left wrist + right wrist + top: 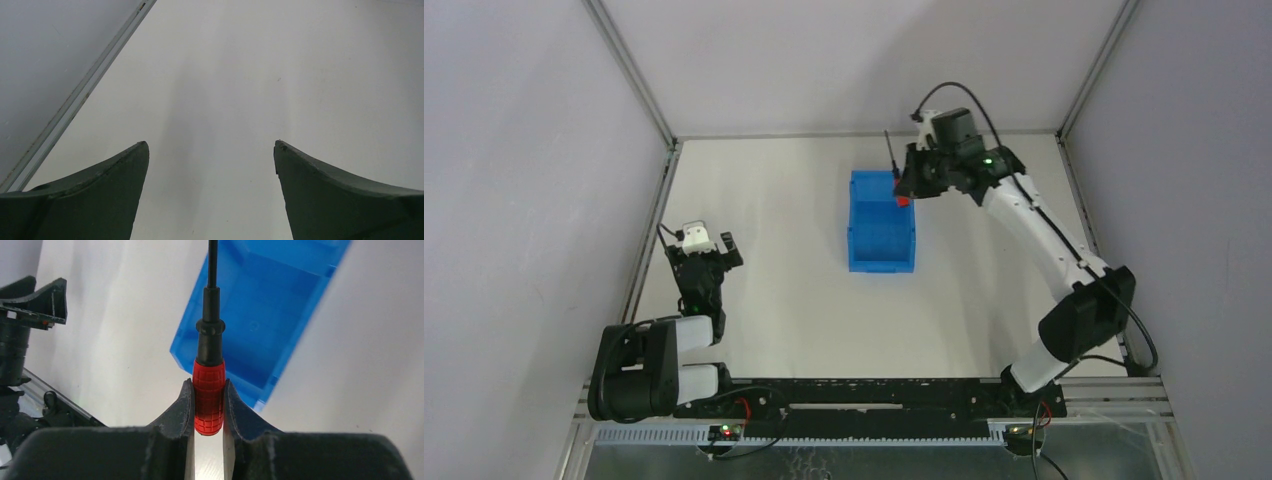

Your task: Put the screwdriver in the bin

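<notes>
My right gripper (908, 188) is shut on the red handle of the screwdriver (209, 390). In the right wrist view its thin black shaft points away from the fingers, over the blue bin (270, 315). In the top view the screwdriver (892, 160) is held above the far right corner of the bin (880, 235), its shaft tip sticking out past the bin's far wall. The bin looks empty inside. My left gripper (709, 247) is open and empty at the left of the table, with only bare table between its fingers (115, 190).
A metal frame rail (652, 215) runs along the table's left edge close to my left gripper, and another rail (1079, 200) along the right edge. Grey walls enclose the table on three sides.
</notes>
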Available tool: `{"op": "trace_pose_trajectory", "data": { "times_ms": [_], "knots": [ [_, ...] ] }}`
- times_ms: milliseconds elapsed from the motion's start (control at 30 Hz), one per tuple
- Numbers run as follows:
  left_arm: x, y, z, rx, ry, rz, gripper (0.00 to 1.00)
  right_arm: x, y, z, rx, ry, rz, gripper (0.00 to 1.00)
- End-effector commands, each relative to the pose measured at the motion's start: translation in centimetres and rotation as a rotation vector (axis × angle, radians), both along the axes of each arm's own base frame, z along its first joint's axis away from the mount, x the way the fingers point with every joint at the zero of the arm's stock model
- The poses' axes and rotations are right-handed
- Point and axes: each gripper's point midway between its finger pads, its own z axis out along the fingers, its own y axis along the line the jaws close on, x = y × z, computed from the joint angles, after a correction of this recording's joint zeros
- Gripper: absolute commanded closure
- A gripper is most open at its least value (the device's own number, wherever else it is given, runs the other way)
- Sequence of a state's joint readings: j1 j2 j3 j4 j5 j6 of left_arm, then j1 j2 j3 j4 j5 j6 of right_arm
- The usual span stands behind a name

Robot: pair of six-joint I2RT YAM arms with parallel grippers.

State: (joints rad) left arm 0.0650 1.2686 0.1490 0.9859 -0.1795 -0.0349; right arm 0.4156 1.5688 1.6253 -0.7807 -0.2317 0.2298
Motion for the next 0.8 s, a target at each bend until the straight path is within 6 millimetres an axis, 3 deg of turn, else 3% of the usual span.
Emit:
{"op": "trace_pose_trajectory", "data": {
  "times_ms": [0,167,300,467,567,633,767],
  "knots": [
    [1.5,0.0,3.8,0.009,-0.122,-0.007,0.0,1.6,2.7,-2.0,-0.093,-0.041,0.018,0.91],
    [1.5,0.1,3.8,0.009,-0.123,-0.005,0.0,3.2,3.3,-7.9,-0.253,-0.028,-0.034,0.91],
    [1.5,0.0,3.8,0.009,-0.122,-0.008,0.0,3.1,3.8,-12.7,-0.311,0.031,-0.018,0.87],
    [1.5,0.1,3.8,0.01,-0.122,-0.006,0.0,3.2,4.1,-17.3,-0.376,0.075,-0.007,0.82],
    [1.5,0.0,3.8,0.009,-0.123,-0.007,0.0,3.2,4.0,-19.0,-0.42,0.08,-0.016,0.76],
    [1.5,0.0,3.8,0.009,-0.122,-0.007,0.0,3.1,4.1,-19.5,-0.429,0.085,-0.019,0.64],
    [1.5,0.0,3.8,0.009,-0.123,-0.007,0.0,3.2,4.8,-18.3,-0.413,0.054,-0.018,0.46]
  ]
}}
